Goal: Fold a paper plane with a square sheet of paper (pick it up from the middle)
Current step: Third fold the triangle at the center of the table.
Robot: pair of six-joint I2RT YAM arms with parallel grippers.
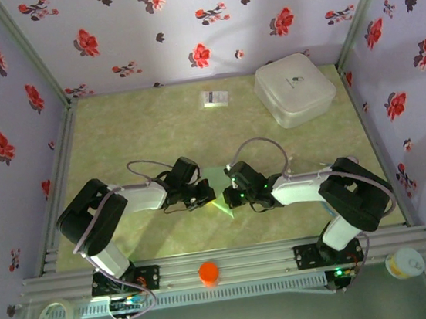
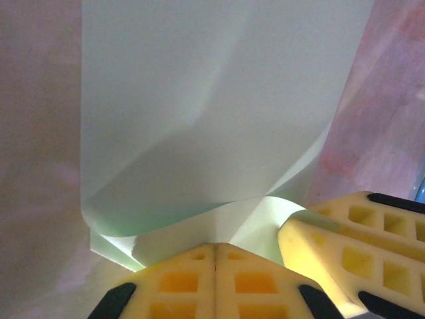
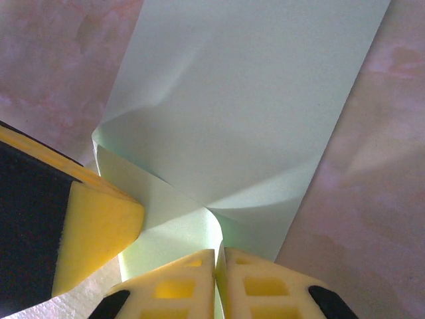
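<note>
The sheet (image 1: 222, 197) sits at the centre of the top view, curled between both tools. The left gripper (image 2: 216, 247), at bottom centre of its wrist view, is pressed together on the sheet's lower edge. The right gripper (image 3: 217, 254) is slightly open around a folded edge. To crease well, I judge the two layers' edges should line up first. One pinch should then anchor while the other slides along the fold.

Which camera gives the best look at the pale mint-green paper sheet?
The left wrist view: the pale mint-green paper sheet spreads wide, creases plain. Right wrist shows it similarly; from above, just a sliver.
</note>
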